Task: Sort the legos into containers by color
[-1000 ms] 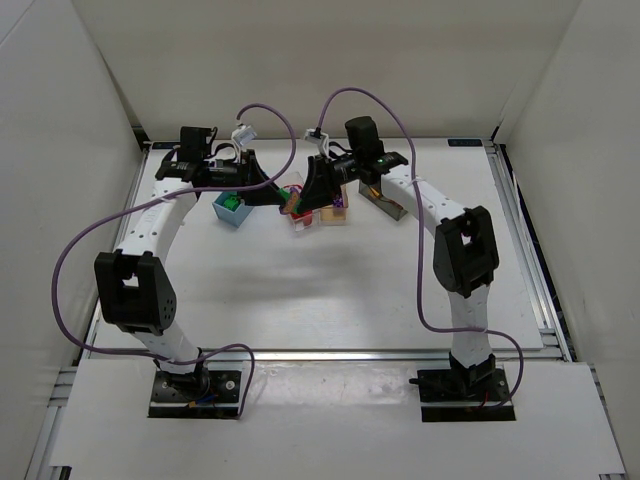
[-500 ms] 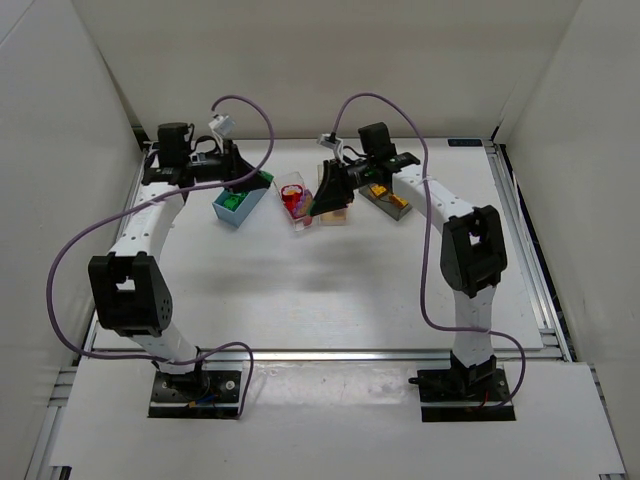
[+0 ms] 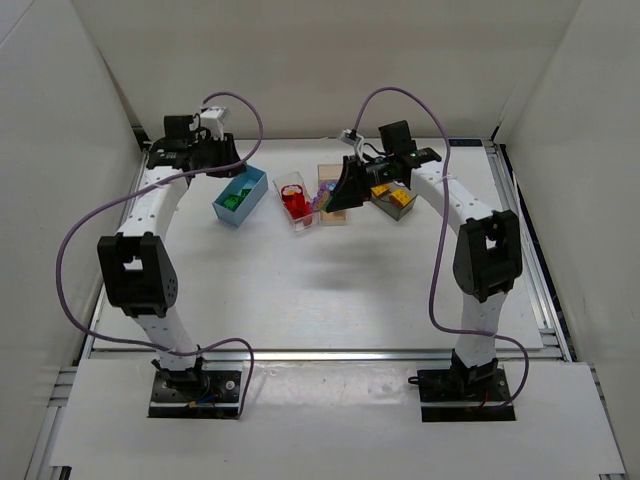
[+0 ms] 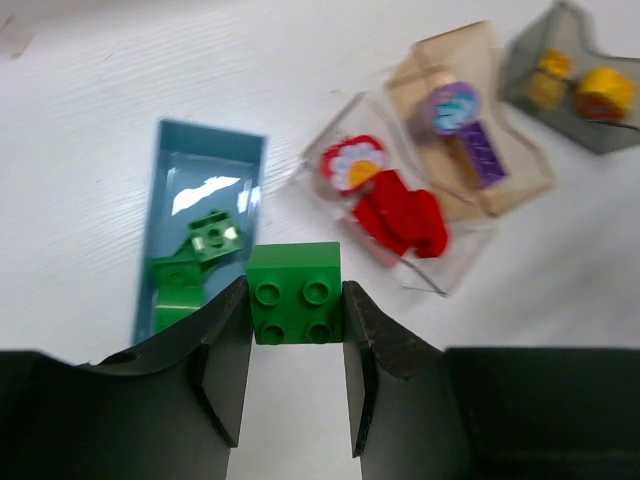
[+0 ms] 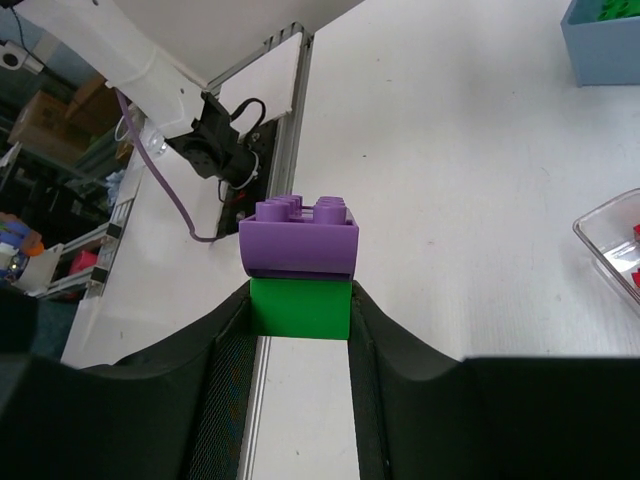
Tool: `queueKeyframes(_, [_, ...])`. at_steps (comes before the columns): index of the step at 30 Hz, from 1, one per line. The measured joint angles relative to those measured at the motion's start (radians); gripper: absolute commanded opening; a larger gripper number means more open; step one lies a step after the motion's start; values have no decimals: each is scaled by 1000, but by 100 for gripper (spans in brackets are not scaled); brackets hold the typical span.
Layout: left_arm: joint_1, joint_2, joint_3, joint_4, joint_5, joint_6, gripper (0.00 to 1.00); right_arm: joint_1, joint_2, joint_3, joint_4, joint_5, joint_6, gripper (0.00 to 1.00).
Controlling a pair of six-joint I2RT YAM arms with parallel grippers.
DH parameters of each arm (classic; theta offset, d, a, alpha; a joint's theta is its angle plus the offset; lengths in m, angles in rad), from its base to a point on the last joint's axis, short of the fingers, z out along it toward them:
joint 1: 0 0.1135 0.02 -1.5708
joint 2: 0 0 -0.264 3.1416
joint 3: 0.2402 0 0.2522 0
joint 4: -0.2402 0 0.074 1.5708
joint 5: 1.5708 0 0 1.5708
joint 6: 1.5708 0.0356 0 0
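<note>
The left claw (image 4: 295, 305) pinches a green two-by-two brick (image 4: 294, 285) by its sides, held over the edge of the light blue bin (image 4: 210, 142) (more green bricks (image 4: 185, 275) lie inside). The right claw (image 5: 300, 312) is clamped on a lower green brick (image 5: 300, 308) with a purple brick (image 5: 298, 240) stacked on top, above the surface (image 5: 450, 200).
</note>
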Motion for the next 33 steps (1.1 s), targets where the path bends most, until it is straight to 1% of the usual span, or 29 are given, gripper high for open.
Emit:
queueKeyframes(4, [-21, 105, 62, -46, -154, 2, 11, -6, -6, 0, -20, 12, -24, 0])
queueKeyframes(6, [-27, 144, 72, -67, -204, 5, 16, -6, -6, 0, -33, 18, -32, 0])
queueKeyframes(10, [-33, 210, 102, -103, -264, 8, 21, -10, -6, 1, -39, 23, -40, 0])
queueKeyframes(11, [-34, 221, 109, -108, -273, 9, 25, -10, -6, 2, -39, 25, -41, 0])
queueKeyframes(12, [-35, 230, 115, -114, -280, 9, 36, -11, -6, 3, -40, 26, -43, 0])
queueKeyframes(13, [-36, 237, 124, -120, -285, 9, 43, -11, -6, 4, -41, 27, -44, 0])
queueKeyframes(14, [-36, 241, 132, -124, -288, 10, 52, -12, -6, 5, -42, 30, -46, 0])
queueKeyframes(15, [-36, 246, 140, -127, -290, 11, 71, -13, -6, 8, -43, 32, -48, 0])
queueKeyframes(16, [-36, 250, 148, -129, -292, 14, 77, -13, -6, 10, -43, 34, -50, 0])
queueKeyframes(17, [-36, 253, 156, -130, -293, 14, 79, -13, -6, 13, -43, 34, -52, 0])
queueKeyframes(20, [-36, 255, 161, -130, -291, 9, 81, -13, -6, 21, -48, 35, -57, 0])
queueKeyframes(22, [-32, 254, 162, -130, -248, 1, 83, -13, -6, 26, -53, 36, -61, 0])
queueKeyframes(24, [-26, 254, 162, -129, -199, -8, 81, -13, -5, 32, -59, 37, -65, 0])
queueKeyframes(25, [-22, 252, 162, -128, -143, -16, 79, -13, -5, 35, -61, 37, -68, 0])
queueKeyframes(28, [0, 246, 162, -113, 105, -56, 77, -13, -1, 49, -63, 35, -77, 0])
queueKeyframes(31, [12, 246, 176, -98, 380, -116, 77, -11, 12, 75, -64, 32, -86, 0])
queueKeyframes(33, [1, 241, 180, -86, 517, -146, 78, -6, 21, 86, -64, 32, -89, 0])
